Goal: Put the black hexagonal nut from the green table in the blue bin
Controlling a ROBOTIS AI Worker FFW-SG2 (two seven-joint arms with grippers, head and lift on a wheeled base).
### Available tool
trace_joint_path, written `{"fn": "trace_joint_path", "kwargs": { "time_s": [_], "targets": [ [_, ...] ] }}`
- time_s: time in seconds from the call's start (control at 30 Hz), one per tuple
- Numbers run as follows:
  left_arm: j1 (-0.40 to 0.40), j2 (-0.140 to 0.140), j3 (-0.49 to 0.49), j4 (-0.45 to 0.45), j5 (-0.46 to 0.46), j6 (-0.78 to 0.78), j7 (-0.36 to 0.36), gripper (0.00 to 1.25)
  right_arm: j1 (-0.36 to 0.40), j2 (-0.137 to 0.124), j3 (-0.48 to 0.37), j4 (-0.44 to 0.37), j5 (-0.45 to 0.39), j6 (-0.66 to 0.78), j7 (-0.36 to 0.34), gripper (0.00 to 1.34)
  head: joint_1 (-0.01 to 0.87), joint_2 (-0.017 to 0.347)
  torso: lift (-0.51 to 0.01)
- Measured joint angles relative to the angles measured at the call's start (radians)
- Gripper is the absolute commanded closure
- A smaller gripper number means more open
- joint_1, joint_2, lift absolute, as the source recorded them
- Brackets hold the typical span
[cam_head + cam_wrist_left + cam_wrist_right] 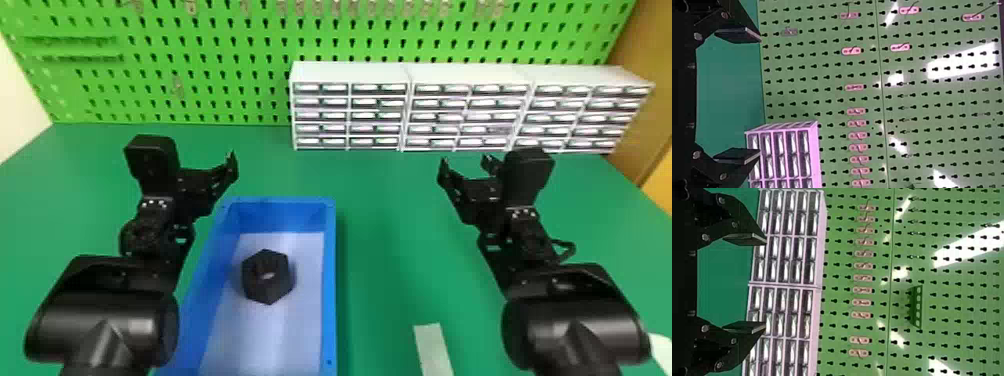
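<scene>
The black hexagonal nut (267, 276) lies flat on the pale floor of the blue bin (329, 280), apart from both grippers. Beyond the nut and to its left, my left gripper (231, 167) is above the green table (385, 225). In the left wrist view the left gripper (758, 96) is open, its two fingers wide apart with nothing between them. My right gripper (465, 161) is over the table's right part, well away from the bin. The right wrist view has the right gripper (765, 283) open and holding nothing.
White drawer cabinets (350, 72) stand along the table's back edge, in front of a green pegboard (210, 65) with hooks. A pale strip (432, 350) lies on the table between the bin and my right arm.
</scene>
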Motion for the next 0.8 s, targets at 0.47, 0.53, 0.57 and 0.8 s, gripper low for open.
{"fn": "trace_joint_path", "kwargs": {
  "time_s": [0.47, 0.53, 0.57, 0.8],
  "targets": [
    [0.003, 0.000, 0.002, 0.000, 0.000, 0.000, 0.000, 0.25, 0.002, -0.001, -0.002, 0.000, 0.002, 0.000, 0.000, 0.51, 0.686, 0.051, -0.096],
    [0.003, 0.000, 0.003, 0.000, 0.000, 0.000, 0.000, 0.25, 0.002, -0.001, -0.002, 0.000, 0.002, 0.000, 0.000, 0.51, 0.686, 0.051, -0.096],
    [0.003, 0.000, 0.003, 0.000, 0.000, 0.000, 0.000, 0.25, 0.002, -0.001, -0.002, 0.000, 0.002, 0.000, 0.000, 0.51, 0.686, 0.051, -0.096],
    [0.003, 0.000, 0.003, 0.000, 0.000, 0.000, 0.000, 0.25, 0.002, -0.001, -0.002, 0.000, 0.002, 0.000, 0.000, 0.51, 0.686, 0.051, -0.096]
  ]
}}
